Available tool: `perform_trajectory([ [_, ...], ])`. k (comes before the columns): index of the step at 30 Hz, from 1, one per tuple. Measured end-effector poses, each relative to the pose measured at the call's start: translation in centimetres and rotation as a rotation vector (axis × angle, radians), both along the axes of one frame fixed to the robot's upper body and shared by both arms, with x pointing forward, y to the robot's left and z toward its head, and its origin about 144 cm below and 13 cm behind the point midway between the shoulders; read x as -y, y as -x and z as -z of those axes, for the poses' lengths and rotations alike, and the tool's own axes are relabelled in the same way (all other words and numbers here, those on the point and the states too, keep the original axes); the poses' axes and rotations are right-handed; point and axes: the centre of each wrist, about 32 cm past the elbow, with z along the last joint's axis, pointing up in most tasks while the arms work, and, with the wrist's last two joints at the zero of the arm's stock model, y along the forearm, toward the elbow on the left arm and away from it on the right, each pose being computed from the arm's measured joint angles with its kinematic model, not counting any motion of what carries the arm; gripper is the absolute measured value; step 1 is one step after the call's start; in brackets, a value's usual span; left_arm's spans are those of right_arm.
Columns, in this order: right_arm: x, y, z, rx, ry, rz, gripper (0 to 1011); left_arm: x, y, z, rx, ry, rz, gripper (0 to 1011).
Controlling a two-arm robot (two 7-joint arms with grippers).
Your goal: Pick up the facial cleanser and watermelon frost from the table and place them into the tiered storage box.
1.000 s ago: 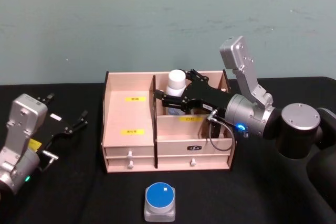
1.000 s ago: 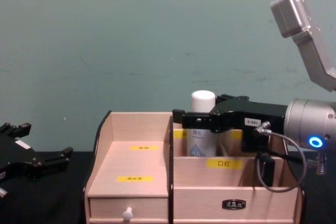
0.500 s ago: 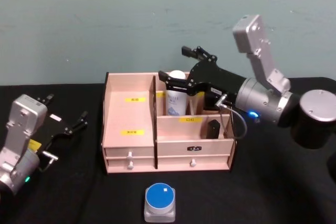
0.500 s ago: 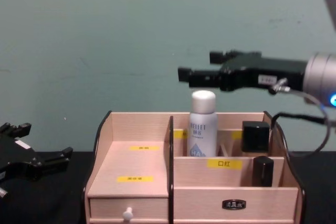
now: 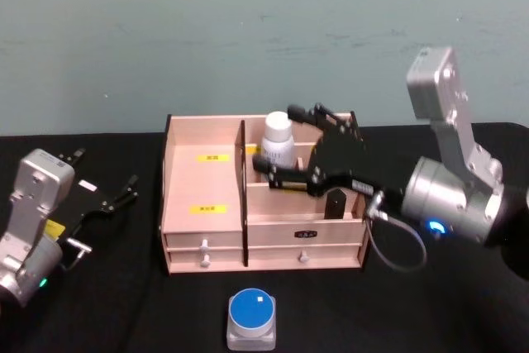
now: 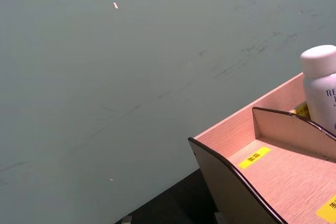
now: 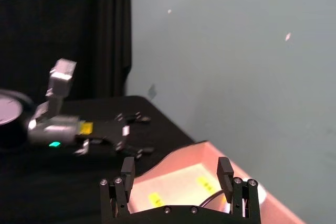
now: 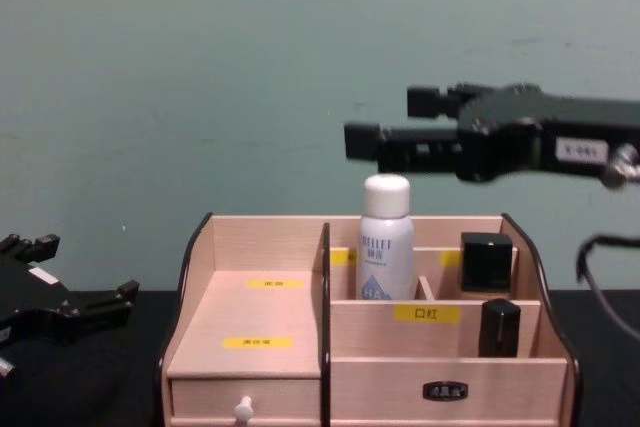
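Observation:
The facial cleanser, a white bottle with a white cap, stands upright in a back compartment of the tiered storage box; it also shows in the chest view and the left wrist view. My right gripper hovers open and empty above the box, its fingers clear of the bottle's cap. A clear jar with a blue lid, apparently the watermelon frost, sits on the table in front of the box. My left gripper rests open at the table's left.
Two black items stand in the box's right compartments. The pale-wood box has three drawers with white knobs along its front. A black cloth covers the table, and a green wall is behind.
The right gripper, around the bottle a second ago, rose above the box and drew back toward me. The bottle stays standing in its compartment. The left arm has not moved.

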Motion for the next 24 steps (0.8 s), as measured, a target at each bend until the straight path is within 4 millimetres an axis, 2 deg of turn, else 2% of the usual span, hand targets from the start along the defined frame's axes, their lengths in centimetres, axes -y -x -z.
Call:
perform_trajectory([
  [4, 0.7, 1.3, 1.2, -0.048, 0.026, -0.034, 1003, 0.0, 0.0, 0.0, 0.000, 0.000, 0.000, 1010],
  [9, 1.3, 2.0, 3.2, -0.120, 0.067, -0.084, 1002, 0.0, 0.0, 0.0, 0.000, 0.000, 0.000, 1010],
  [16, 2.0, 1.9, 5.3, -0.188, 0.105, -0.141, 1002, 0.0, 0.0, 0.0, 0.000, 0.000, 0.000, 1010],
  [24, 2.1, 1.0, 6.8, -0.236, 0.129, -0.201, 1002, 0.0, 0.0, 0.0, 0.000, 0.000, 0.000, 1010],
])
